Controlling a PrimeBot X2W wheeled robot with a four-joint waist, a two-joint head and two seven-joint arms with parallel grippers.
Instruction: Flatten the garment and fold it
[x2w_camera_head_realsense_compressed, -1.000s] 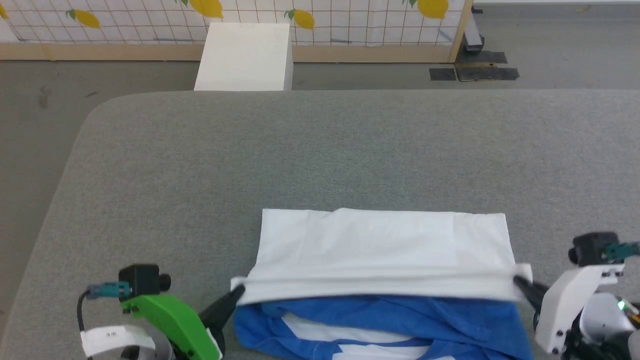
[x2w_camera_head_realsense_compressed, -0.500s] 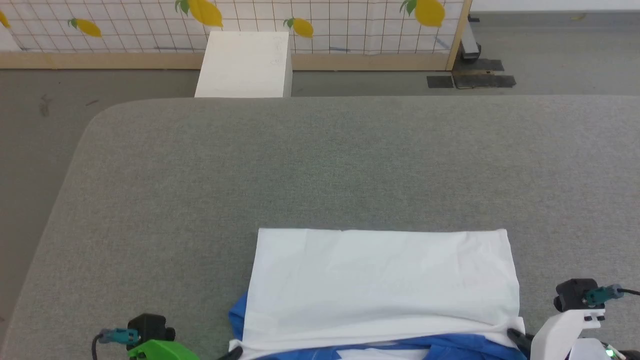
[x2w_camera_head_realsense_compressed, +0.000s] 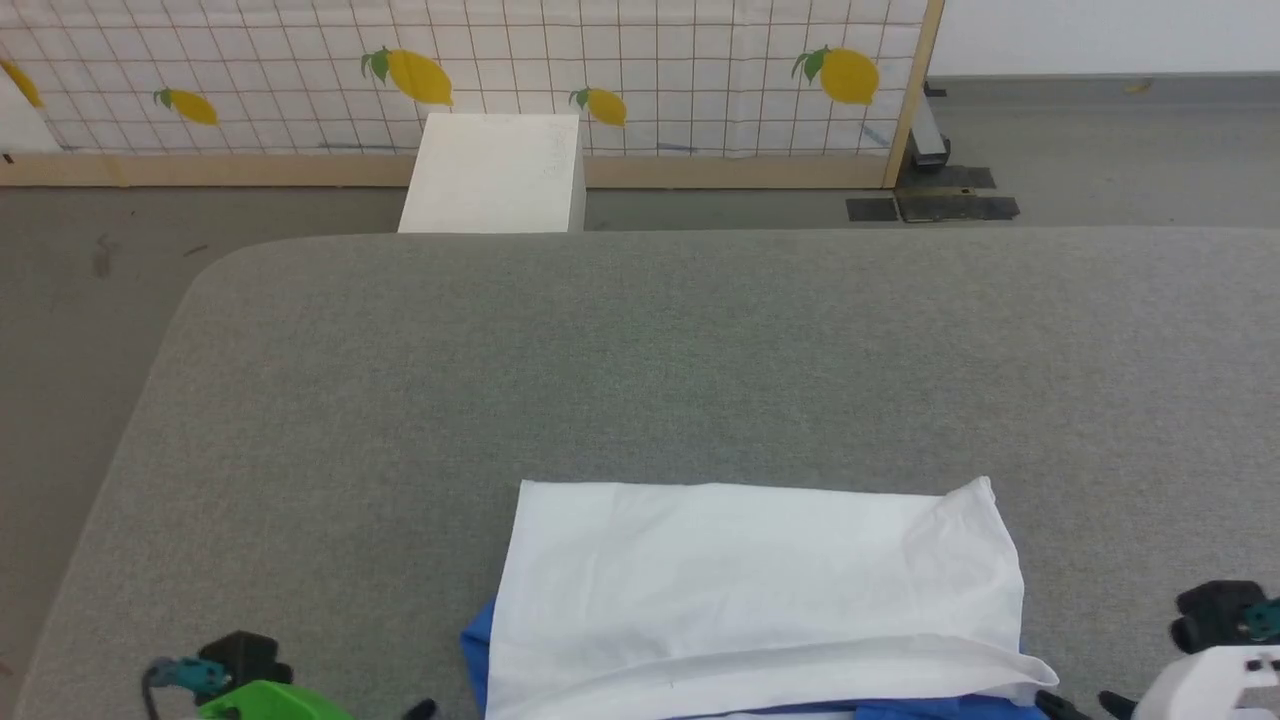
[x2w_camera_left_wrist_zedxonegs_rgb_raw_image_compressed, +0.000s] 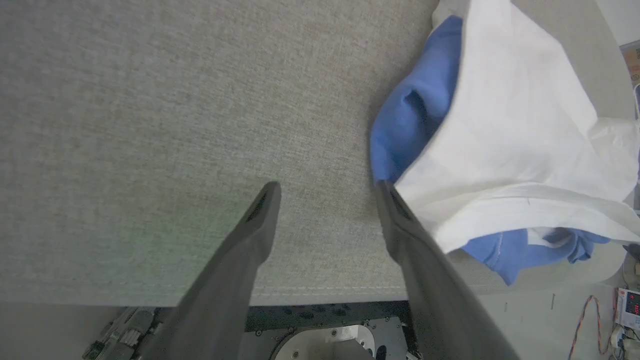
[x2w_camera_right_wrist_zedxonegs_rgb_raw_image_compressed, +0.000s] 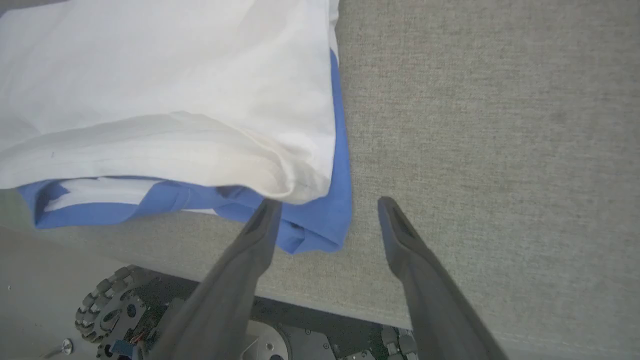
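Note:
The garment (x2w_camera_head_realsense_compressed: 750, 590) lies folded at the near edge of the grey table (x2w_camera_head_realsense_compressed: 640, 350), its white body on top. Blue sleeve fabric (x2w_camera_head_realsense_compressed: 476, 640) peeks out at the left and along the near side. My left gripper (x2w_camera_left_wrist_zedxonegs_rgb_raw_image_compressed: 327, 187) is open over bare table, and its right finger (x2w_camera_left_wrist_zedxonegs_rgb_raw_image_compressed: 400, 225) is near the garment's (x2w_camera_left_wrist_zedxonegs_rgb_raw_image_compressed: 505, 135) white hem corner. My right gripper (x2w_camera_right_wrist_zedxonegs_rgb_raw_image_compressed: 328, 201) is open too. Its left finger (x2w_camera_right_wrist_zedxonegs_rgb_raw_image_compressed: 260, 225) is at the blue fold below the garment's (x2w_camera_right_wrist_zedxonegs_rgb_raw_image_compressed: 175, 100) white layer. The bear print is hidden.
Beyond the table's far edge a white box (x2w_camera_head_realsense_compressed: 495, 175) stands on the floor in front of a lemon-print partition (x2w_camera_head_realsense_compressed: 600, 60). The table's near edge (x2w_camera_left_wrist_zedxonegs_rgb_raw_image_compressed: 325, 290) and my wheeled base (x2w_camera_right_wrist_zedxonegs_rgb_raw_image_compressed: 110, 310) lie just under the grippers.
Both grippers held the white hem and drew it toward me over the blue sleeves. Now they have let go and pulled back, open. The head camera has tilted upward.

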